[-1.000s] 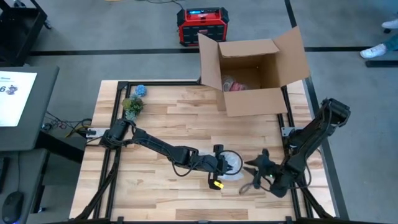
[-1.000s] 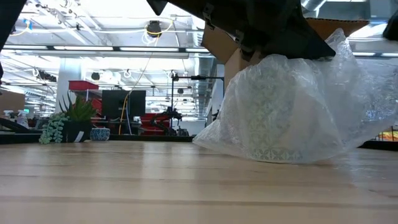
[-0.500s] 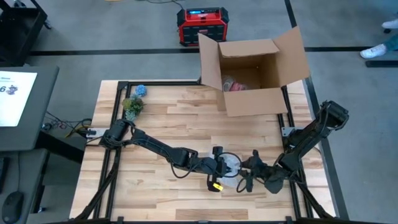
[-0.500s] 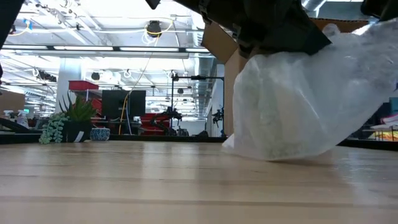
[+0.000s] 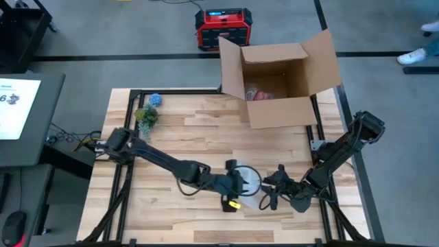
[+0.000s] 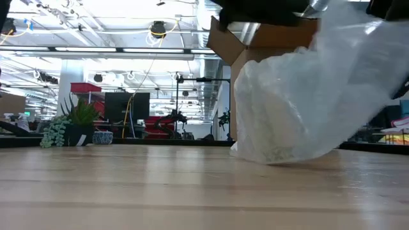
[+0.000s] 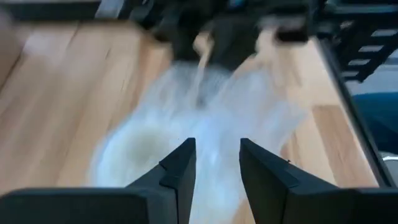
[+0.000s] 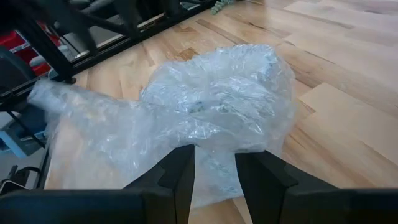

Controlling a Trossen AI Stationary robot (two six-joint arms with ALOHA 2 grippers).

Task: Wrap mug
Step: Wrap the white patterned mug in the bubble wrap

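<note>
On the far left edge of the table (image 5: 171,116) sit a small plant (image 5: 145,117) and a blue pot (image 5: 156,99), well away from my work. My left arm reaches from that side across the boards toward the near middle. My left gripper (image 5: 241,184) is raised above the wrap (image 5: 251,184), a crumpled sheet of clear bubble film bunched on the wood. In my left wrist view my two fingers (image 7: 180,168) stand a narrow gap apart with the film right in front of them; the picture is smeared, and I cannot tell whether they pinch any of it. A pale round shape shows through the film there, which may be the mug, but I cannot make it out for sure.

Just to the right, my right gripper (image 5: 273,192) sits low at the other edge of the wrap, facing my left one. In my right wrist view my fingers (image 8: 180,171) are also a narrow gap apart, and the film (image 8: 205,112) lies mounded just ahead of the tips, touching or nearly so; I cannot say it is gripped.

From table height the wrap (image 6: 300,108) rises as a tall cloudy heap, its lower edge resting on the boards.

Beyond the far right of the table stands an open cardboard box (image 5: 278,75).
</note>
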